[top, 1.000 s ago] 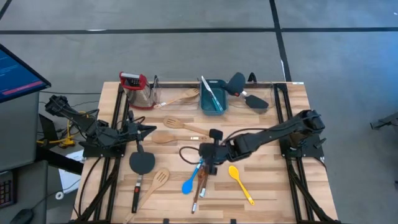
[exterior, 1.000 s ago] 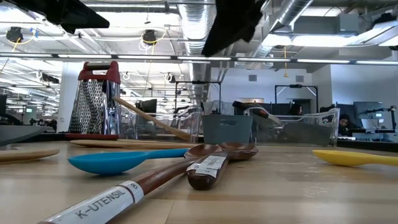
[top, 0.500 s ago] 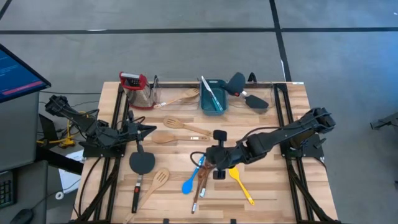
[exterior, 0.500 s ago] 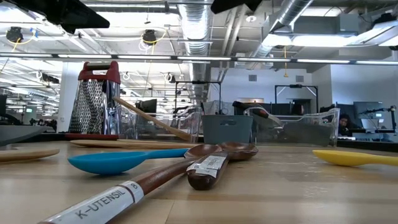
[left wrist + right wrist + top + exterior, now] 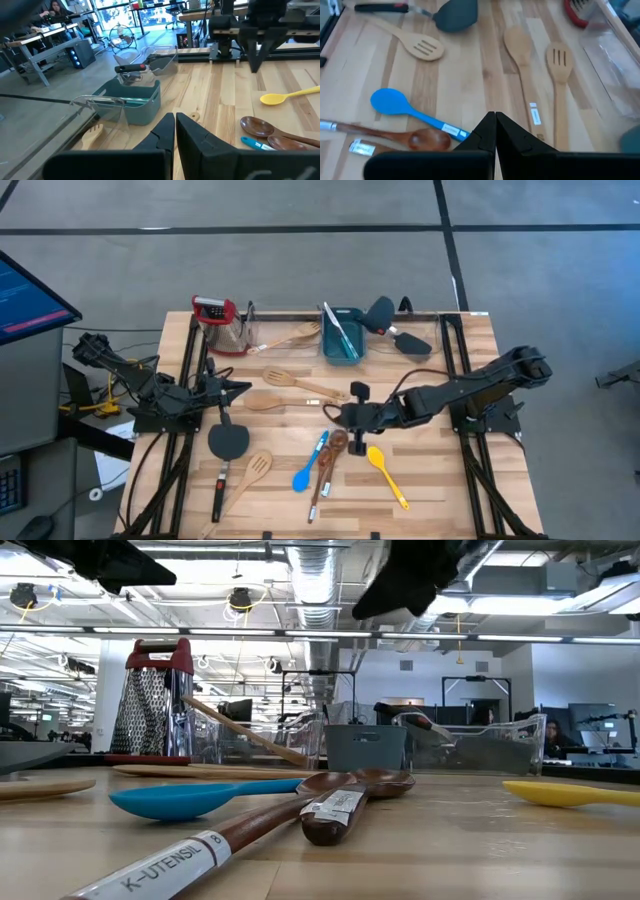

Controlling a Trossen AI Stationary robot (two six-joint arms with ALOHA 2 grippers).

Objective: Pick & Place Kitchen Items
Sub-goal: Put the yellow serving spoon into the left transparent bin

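Overhead, the right tool [image 5: 345, 416] hangs shut above mid-table utensils [image 5: 322, 462].

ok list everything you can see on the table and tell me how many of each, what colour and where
Blue plastic spoon: one, table centre-front.
Yellow plastic spoon: one, right of the blue one.
Dark-brown wooden spoons: two, between them.
Pale wooden utensils: four, centre, front-left and in the clear bin left of the tub.
Black spatula: one, front-left.
Teal rectangular tub: one, back centre.
Clear plastic bins: flanking the tub.
Red-topped metal grater: one, back-left.
Left gripper: fingers shut, left edge.
Right gripper: fingers shut, centre.
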